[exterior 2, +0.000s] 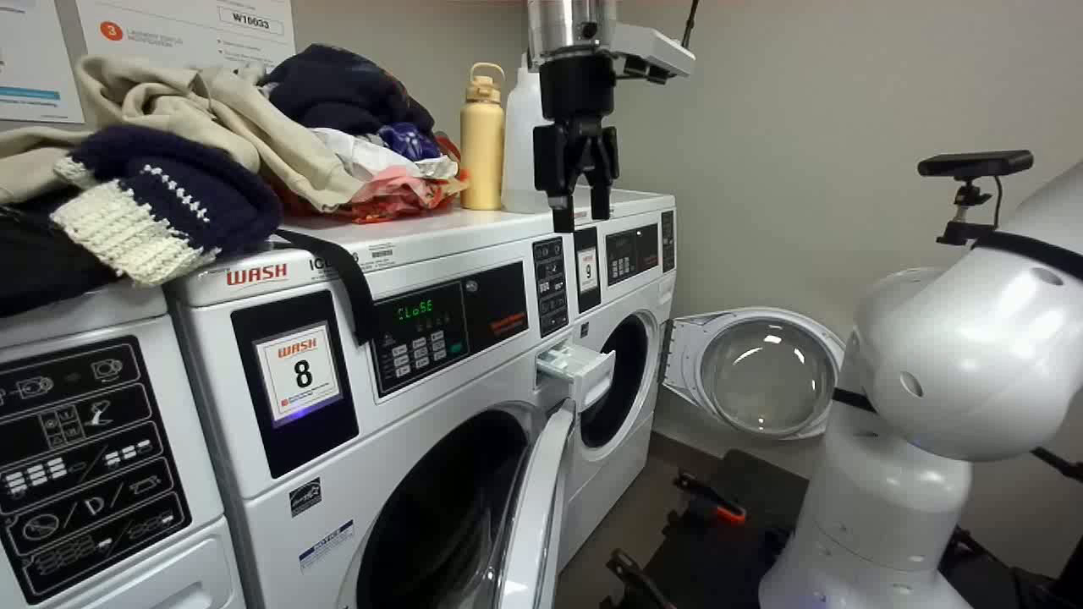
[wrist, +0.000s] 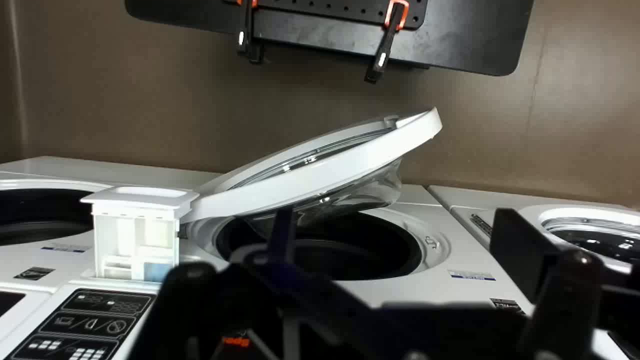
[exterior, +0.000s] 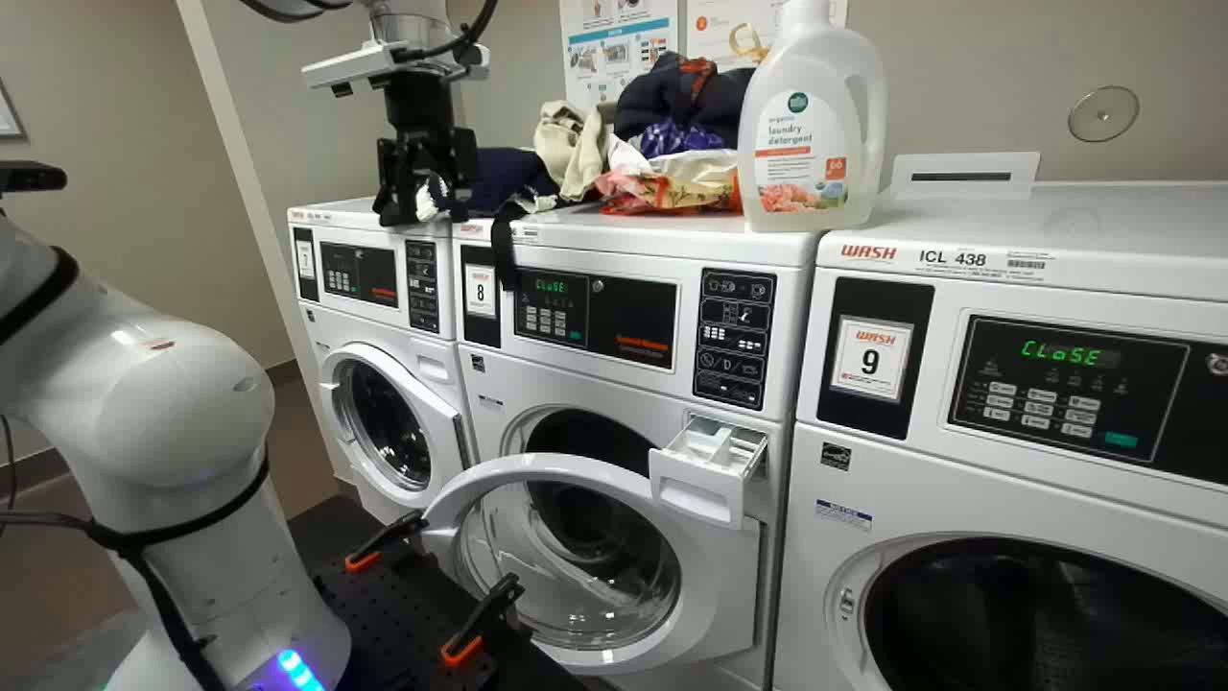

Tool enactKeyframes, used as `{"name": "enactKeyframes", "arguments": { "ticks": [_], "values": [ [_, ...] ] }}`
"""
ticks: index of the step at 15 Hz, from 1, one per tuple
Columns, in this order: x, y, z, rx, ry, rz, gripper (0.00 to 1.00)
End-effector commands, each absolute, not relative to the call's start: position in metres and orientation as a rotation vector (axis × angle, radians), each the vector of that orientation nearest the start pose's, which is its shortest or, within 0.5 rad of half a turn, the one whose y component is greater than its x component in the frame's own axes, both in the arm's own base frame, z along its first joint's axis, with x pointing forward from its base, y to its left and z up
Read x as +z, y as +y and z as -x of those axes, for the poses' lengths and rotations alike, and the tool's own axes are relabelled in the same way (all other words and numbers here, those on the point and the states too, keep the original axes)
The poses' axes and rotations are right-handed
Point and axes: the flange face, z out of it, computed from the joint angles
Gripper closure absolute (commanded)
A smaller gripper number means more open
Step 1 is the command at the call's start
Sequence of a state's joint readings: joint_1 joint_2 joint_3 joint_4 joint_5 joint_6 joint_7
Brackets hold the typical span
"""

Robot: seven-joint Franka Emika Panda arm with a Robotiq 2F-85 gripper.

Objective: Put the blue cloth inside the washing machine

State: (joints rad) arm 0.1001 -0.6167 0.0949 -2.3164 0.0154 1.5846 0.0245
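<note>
I have the gripper pointing down at the upper centre of an exterior view; in the wrist view its fingers stand wide apart across the lower half, gripping nothing; a navy knit garment with cream trim, probably the blue cloth, though the crowding there leaves room for doubt, lies at the upper left of an exterior view, on the washer tops beside a beige garment; near the centre of an exterior view, washing machine 8 has its glass door swung open and its detergent drawer pulled out.
</note>
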Motion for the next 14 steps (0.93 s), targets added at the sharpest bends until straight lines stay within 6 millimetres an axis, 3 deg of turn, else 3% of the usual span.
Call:
{"name": "enactKeyframes", "arguments": {
  "ticks": [1, 4, 7, 14],
  "values": [
    [0.554, 0.076, -0.344, 0.181, -0.237, 3.179, 0.0],
    [0.541, 0.094, -0.367, 0.161, -0.322, 3.168, 0.0],
    [0.529, 0.126, -0.405, 0.033, -0.484, 3.154, 0.0],
    [0.544, 0.21, -0.512, -0.451, -0.832, 3.013, 0.0]
  ]
}}
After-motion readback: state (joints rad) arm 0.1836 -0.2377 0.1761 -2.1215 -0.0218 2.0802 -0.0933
